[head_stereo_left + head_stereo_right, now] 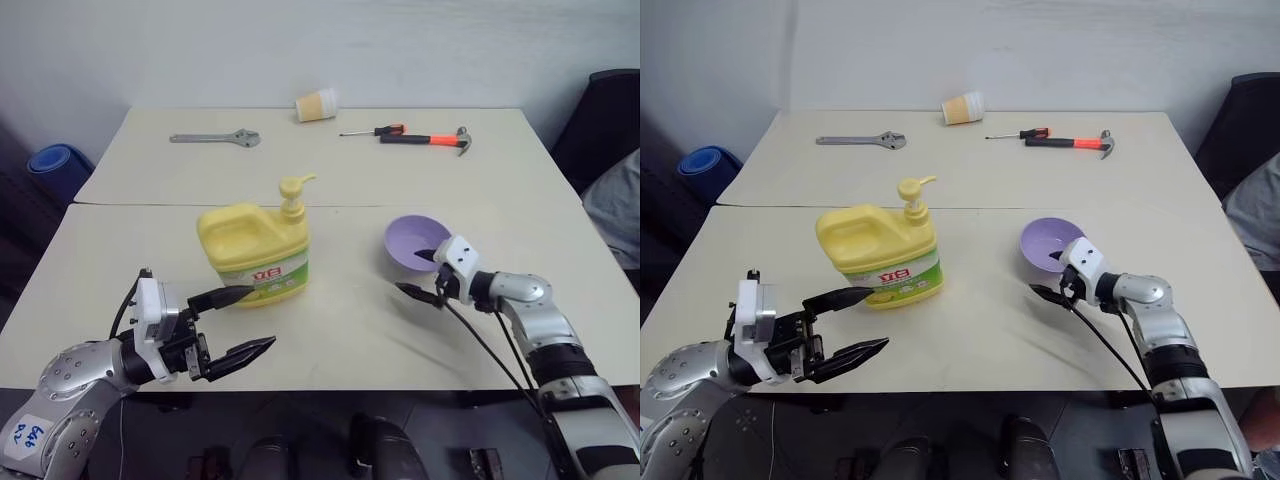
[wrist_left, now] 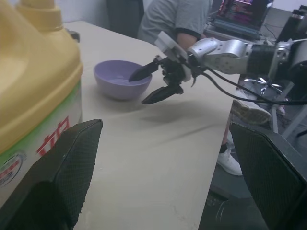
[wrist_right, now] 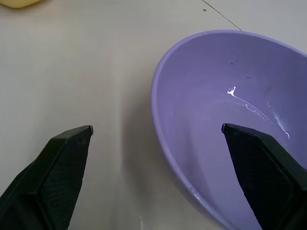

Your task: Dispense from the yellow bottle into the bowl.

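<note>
The yellow bottle (image 1: 255, 245) stands upright mid-table, its pump spout (image 1: 296, 185) turned toward the bowl. The lavender bowl (image 1: 415, 243) sits on the table to the bottle's right. My left gripper (image 1: 258, 318) is open just in front of the bottle, holding nothing, with one fingertip close to the label (image 2: 45, 143). My right gripper (image 1: 410, 272) is open at the bowl's near left rim. In the right wrist view one finger (image 3: 261, 167) hangs over the bowl's inside (image 3: 230, 110) and the other (image 3: 53, 172) stays outside over the table.
At the table's far side lie a wrench (image 1: 215, 138), a tipped pale cup (image 1: 316, 104), a screwdriver (image 1: 372, 131) and a hammer (image 1: 430, 140). A person (image 1: 615, 205) sits at the right edge. A seam (image 1: 150, 205) joins the two tabletops behind the bottle.
</note>
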Robot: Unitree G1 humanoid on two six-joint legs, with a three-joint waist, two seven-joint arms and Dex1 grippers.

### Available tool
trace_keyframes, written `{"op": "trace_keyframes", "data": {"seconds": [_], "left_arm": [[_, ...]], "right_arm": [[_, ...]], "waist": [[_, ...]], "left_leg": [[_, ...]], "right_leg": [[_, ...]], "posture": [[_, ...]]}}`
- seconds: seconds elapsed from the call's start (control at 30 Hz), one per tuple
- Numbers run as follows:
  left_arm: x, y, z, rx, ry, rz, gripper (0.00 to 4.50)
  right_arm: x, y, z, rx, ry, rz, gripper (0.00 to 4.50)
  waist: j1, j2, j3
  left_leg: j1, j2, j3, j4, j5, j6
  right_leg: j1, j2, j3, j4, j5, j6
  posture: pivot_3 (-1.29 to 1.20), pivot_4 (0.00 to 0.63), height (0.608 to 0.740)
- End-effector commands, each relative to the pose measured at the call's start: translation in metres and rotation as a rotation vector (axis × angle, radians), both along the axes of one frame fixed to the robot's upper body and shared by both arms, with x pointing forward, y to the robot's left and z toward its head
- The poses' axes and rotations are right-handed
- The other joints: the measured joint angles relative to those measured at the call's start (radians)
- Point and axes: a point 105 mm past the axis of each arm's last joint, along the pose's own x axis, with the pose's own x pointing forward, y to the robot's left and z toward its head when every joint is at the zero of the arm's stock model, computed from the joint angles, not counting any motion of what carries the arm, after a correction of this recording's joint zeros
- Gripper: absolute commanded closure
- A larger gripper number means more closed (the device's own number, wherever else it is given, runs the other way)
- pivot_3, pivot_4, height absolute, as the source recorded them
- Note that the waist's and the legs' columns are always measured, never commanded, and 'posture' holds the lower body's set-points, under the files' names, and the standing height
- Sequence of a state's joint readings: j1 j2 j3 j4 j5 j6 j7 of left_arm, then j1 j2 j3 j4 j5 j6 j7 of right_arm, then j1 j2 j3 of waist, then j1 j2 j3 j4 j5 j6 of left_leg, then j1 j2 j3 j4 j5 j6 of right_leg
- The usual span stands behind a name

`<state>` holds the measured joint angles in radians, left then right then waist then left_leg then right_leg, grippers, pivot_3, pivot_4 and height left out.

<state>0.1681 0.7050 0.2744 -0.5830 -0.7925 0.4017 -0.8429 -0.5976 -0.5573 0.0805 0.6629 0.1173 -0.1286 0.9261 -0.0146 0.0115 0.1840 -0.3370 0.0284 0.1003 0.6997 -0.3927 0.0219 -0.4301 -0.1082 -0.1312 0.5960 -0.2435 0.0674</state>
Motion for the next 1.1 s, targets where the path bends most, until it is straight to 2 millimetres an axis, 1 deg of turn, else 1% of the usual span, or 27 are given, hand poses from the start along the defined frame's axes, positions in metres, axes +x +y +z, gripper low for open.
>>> {"op": "trace_keyframes", "data": {"seconds": [0.03,0.13,0.17,0.23,0.37,0.4,0.47,0.5,0.53,0.57,0.63,0.7,0.73,0.77,0.87,0.9,0.93,1.0,1.03,1.1], "left_arm": [[-0.004,-0.003,0.013,-0.010,-0.041,-0.016,0.00],[-0.003,-0.004,0.015,-0.013,-0.046,-0.017,0.00],[-0.003,-0.004,0.015,-0.011,-0.050,-0.018,0.00],[-0.002,-0.005,0.018,-0.018,-0.053,-0.020,0.00],[0.000,-0.005,0.027,-0.039,-0.070,-0.025,0.00],[0.001,-0.005,0.031,-0.052,-0.074,-0.025,0.00],[0.002,-0.005,0.048,-0.084,-0.095,-0.043,0.00],[0.002,-0.004,0.054,-0.095,-0.099,-0.049,0.00],[0.004,-0.003,0.064,-0.105,-0.123,-0.044,0.19],[0.011,-0.001,0.077,-0.117,-0.169,-0.013,0.40],[0.020,0.003,0.098,-0.149,-0.225,0.027,0.86],[0.031,0.004,0.116,-0.172,-0.244,0.050,1.55],[0.036,0.001,0.122,-0.164,-0.256,0.046,1.82],[0.045,-0.002,0.126,-0.146,-0.254,0.054,2.19],[0.065,-0.010,0.130,-0.097,-0.251,0.060,3.05],[0.072,-0.013,0.131,-0.081,-0.261,0.057,3.40],[0.077,-0.016,0.131,-0.070,-0.266,0.056,3.62],[0.090,-0.020,0.133,-0.065,-0.267,0.070,4.25],[0.096,-0.022,0.133,-0.067,-0.263,0.076,4.46],[0.105,-0.026,0.131,-0.047,-0.256,0.085,4.46]], "right_arm": [[0.005,0.004,0.006,0.001,-0.044,0.015,0.82],[0.006,0.006,0.003,-0.009,-0.041,0.024,1.91],[0.006,0.006,0.003,-0.011,-0.042,0.024,2.19],[0.008,0.007,0.005,-0.014,-0.057,0.033,2.93],[0.008,0.011,0.017,-0.030,-0.091,0.083,4.31],[0.008,0.012,0.021,-0.033,-0.100,0.097,4.48],[0.004,0.019,0.041,-0.037,-0.127,0.176,4.48],[0.002,0.021,0.047,-0.036,-0.129,0.202,4.48],[-0.003,0.027,0.056,-0.050,-0.131,0.265,4.50],[-0.009,0.033,0.065,-0.076,-0.126,0.321,4.50],[-0.016,0.042,0.078,-0.109,-0.128,0.390,4.50],[-0.018,0.051,0.095,-0.135,-0.148,0.419,4.50],[-0.018,0.057,0.105,-0.152,-0.163,0.429,4.50],[-0.016,0.064,0.115,-0.165,-0.167,0.432,4.50],[-0.013,0.080,0.133,-0.194,-0.173,0.449,4.50],[-0.012,0.086,0.138,-0.203,-0.170,0.460,4.50],[-0.012,0.090,0.141,-0.215,-0.163,0.471,4.50],[-0.012,0.098,0.146,-0.241,-0.159,0.495,4.50],[-0.012,0.102,0.148,-0.252,-0.157,0.507,4.50],[-0.012,0.111,0.152,-0.262,-0.143,0.526,4.50]], "waist": [[-0.006,0.000,0.000],[-0.007,0.000,0.000],[-0.010,0.000,0.000],[-0.012,0.000,0.000],[-0.014,0.000,0.000],[-0.014,0.000,0.000],[-0.013,0.000,0.000],[-0.012,0.001,0.001],[-0.012,0.002,0.002],[-0.012,0.003,0.002],[-0.009,0.004,0.004],[-0.010,0.004,0.004],[-0.011,0.004,0.004],[-0.011,0.004,0.004],[-0.011,0.004,0.004],[-0.011,0.004,0.004],[-0.012,0.004,0.004],[-0.012,0.003,0.004],[-0.012,0.003,0.004],[-0.012,0.003,0.004]], "left_leg": [[0.000,0.001,0.000,0.000,0.000,-0.001],[0.000,0.001,-0.001,0.000,0.001,-0.002],[0.000,0.001,-0.001,0.000,0.001,-0.002],[0.000,0.000,-0.001,0.000,0.001,-0.001],[0.000,0.001,-0.001,0.000,0.001,-0.002],[0.000,0.001,-0.001,0.000,0.001,-0.002],[0.000,0.001,-0.001,0.000,0.001,-0.002],[0.000,0.001,-0.001,0.000,0.001,-0.002],[0.000,0.001,-0.001,0.000,0.001,-0.002],[0.000,0.001,-0.001,0.001,0.001,-0.002],[-0.001,0.000,-0.002,0.001,0.001,-0.002],[0.000,0.001,-0.003,0.001,0.001,-0.002],[0.000,0.000,-0.003,0.001,0.001,-0.002],[0.000,0.000,-0.003,0.001,0.001,-0.002],[0.000,0.000,-0.002,0.001,0.002,-0.003],[0.000,0.000,-0.002,0.001,0.002,-0.003],[0.000,0.000,-0.002,0.000,0.001,-0.003],[-0.001,0.001,-0.001,0.000,0.001,-0.004],[-0.001,0.001,-0.001,0.000,0.002,-0.004],[-0.003,0.001,0.000,0.000,0.002,-0.004]], "right_leg": [[0.000,0.001,0.000,0.000,0.000,0.000],[0.000,0.001,0.000,0.001,0.000,0.000],[0.000,0.001,0.000,0.001,0.000,0.000],[0.000,0.001,0.000,0.001,0.000,0.000],[0.000,0.001,0.001,0.001,0.000,0.000],[0.000,0.001,0.001,0.001,0.000,0.000],[0.000,0.001,0.001,0.001,0.000,0.000],[0.000,0.001,0.001,0.001,0.000,0.000],[0.000,0.001,0.001,0.001,0.000,0.000],[0.000,0.001,0.001,0.001,0.000,0.000],[0.000,0.000,0.001,0.002,0.000,0.000],[0.000,0.000,0.000,0.002,0.000,0.000],[0.000,0.000,0.000,0.002,0.000,0.000],[0.000,0.001,0.000,0.002,0.000,0.000],[0.000,0.006,0.000,0.003,0.000,0.000],[0.000,0.007,0.000,0.003,0.000,0.000],[0.000,0.007,0.000,0.003,0.000,0.000],[-0.002,0.010,-0.001,0.002,0.000,0.000],[-0.002,0.011,-0.001,0.002,0.000,0.000],[-0.005,0.012,-0.002,0.002,0.000,0.000]], "posture": [[0.00,0.150,0.740],[0.00,0.150,0.740],[0.00,0.150,0.740],[0.00,0.150,0.740],[0.00,0.150,0.740],[0.00,0.150,0.740],[0.00,0.150,0.740],[0.00,0.150,0.740],[0.00,0.150,0.740],[0.00,0.150,0.740],[0.00,0.150,0.740],[0.00,0.150,0.740],[0.00,0.150,0.740],[0.00,0.150,0.740],[0.00,0.150,0.740],[0.00,0.150,0.740],[0.00,0.150,0.740],[0.00,0.150,0.740],[0.00,0.150,0.740],[0.00,0.150,0.740]]}}
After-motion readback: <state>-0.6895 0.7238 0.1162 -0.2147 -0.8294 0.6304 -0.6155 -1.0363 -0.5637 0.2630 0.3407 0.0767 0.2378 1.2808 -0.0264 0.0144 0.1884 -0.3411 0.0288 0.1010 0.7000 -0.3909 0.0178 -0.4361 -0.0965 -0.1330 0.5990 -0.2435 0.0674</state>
